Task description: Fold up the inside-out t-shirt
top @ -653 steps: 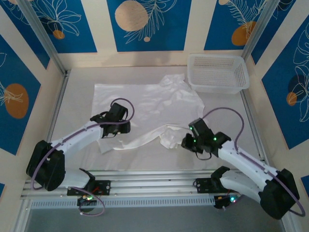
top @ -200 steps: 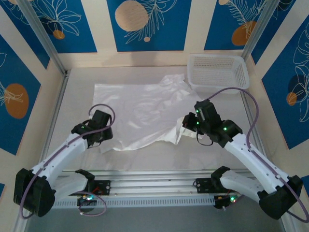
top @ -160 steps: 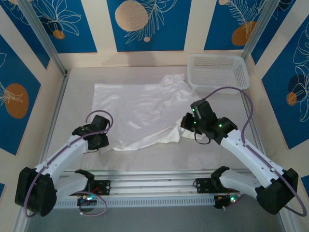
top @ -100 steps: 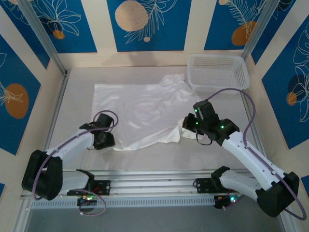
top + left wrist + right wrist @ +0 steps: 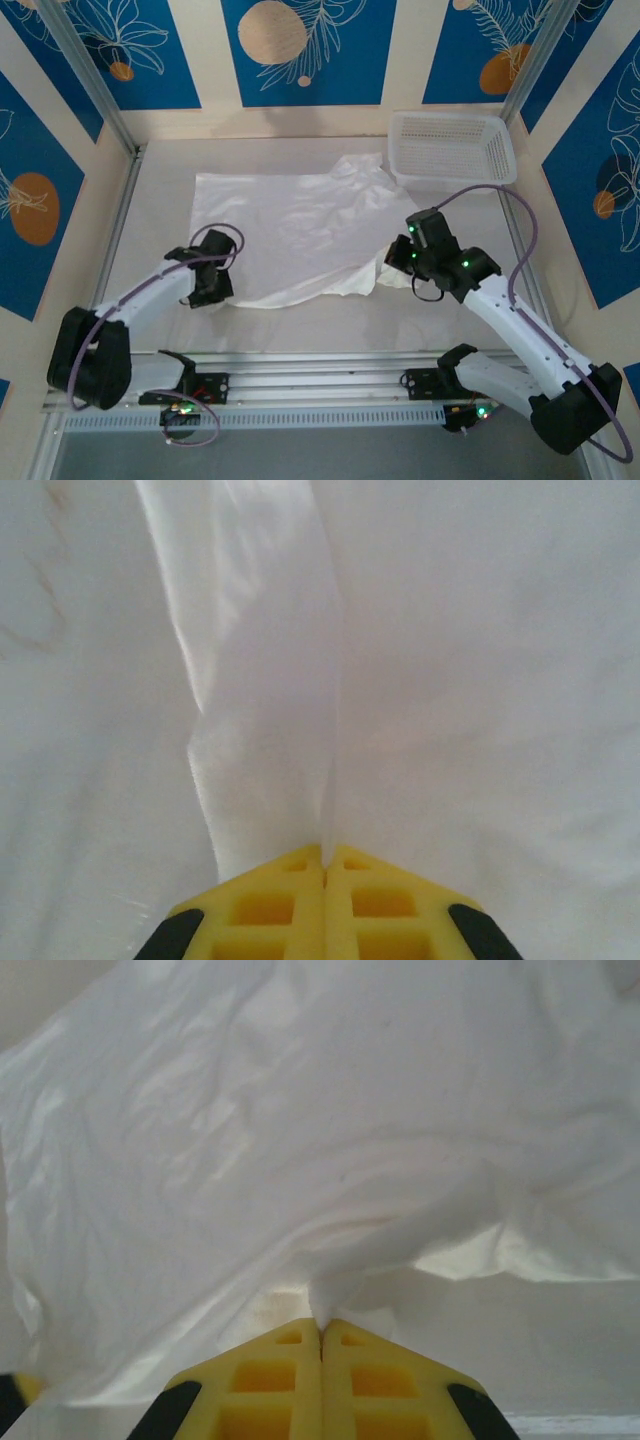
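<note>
The inside-out t-shirt (image 5: 300,225) lies spread on the table, white and wrinkled, its far right part bunched beside the basket. My left gripper (image 5: 222,291) sits at its near left corner, and its yellow fingers (image 5: 290,900) are pressed together on a raised fold of the cloth (image 5: 265,730). My right gripper (image 5: 392,262) is at the shirt's near right edge. Here too the yellow fingers (image 5: 280,1375) are shut, pinching a peak of the white cloth (image 5: 330,1160) that drapes away from them.
A white plastic mesh basket (image 5: 450,150) stands at the back right, touching the shirt's bunched part. Metal rails (image 5: 300,365) run along the near edge between the arm bases. Patterned walls close in the table on three sides.
My left gripper moved left and nearer, to the shirt's corner and shut on a fold of it. The right gripper closed fully on the cloth, rising and shifting a little.
</note>
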Robot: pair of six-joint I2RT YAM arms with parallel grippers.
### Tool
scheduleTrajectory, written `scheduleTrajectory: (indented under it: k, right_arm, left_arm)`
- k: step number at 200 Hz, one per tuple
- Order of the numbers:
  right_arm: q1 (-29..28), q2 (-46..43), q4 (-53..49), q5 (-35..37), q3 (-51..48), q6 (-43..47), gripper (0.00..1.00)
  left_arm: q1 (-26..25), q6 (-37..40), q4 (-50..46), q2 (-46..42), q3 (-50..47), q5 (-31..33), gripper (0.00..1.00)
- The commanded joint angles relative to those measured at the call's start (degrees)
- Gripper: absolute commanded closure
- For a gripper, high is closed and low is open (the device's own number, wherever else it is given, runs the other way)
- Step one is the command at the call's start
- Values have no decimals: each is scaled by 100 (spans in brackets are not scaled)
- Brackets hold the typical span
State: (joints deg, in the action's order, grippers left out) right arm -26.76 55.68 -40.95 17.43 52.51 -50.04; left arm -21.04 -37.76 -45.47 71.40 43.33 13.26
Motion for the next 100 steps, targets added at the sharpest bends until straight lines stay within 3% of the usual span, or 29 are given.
scheduleTrajectory:
  k: [1,28,56,67,81,100]
  right_arm:
    - [575,-38,-151,580,669,354,100]
    - [1744,276,-56,319,999,979,100]
    - [2577,533,37,-223,998,1304,100]
    - [2713,566,69,-512,996,1377,100]
    - [2715,601,111,-788,974,1376,100]
    - [2608,673,135,-1099,954,1322,100]
  left_arm:
    - [92,494,-203,-298,716,947,100]
    - [398,1438,199,148,1410,1623,100]
    - [808,2037,629,993,1994,1840,100]
    - [952,2191,941,1229,2088,1594,100]
    - [1124,2363,1494,1453,2156,781,99]
    - [1212,2492,2356,1758,2165,-192,89]
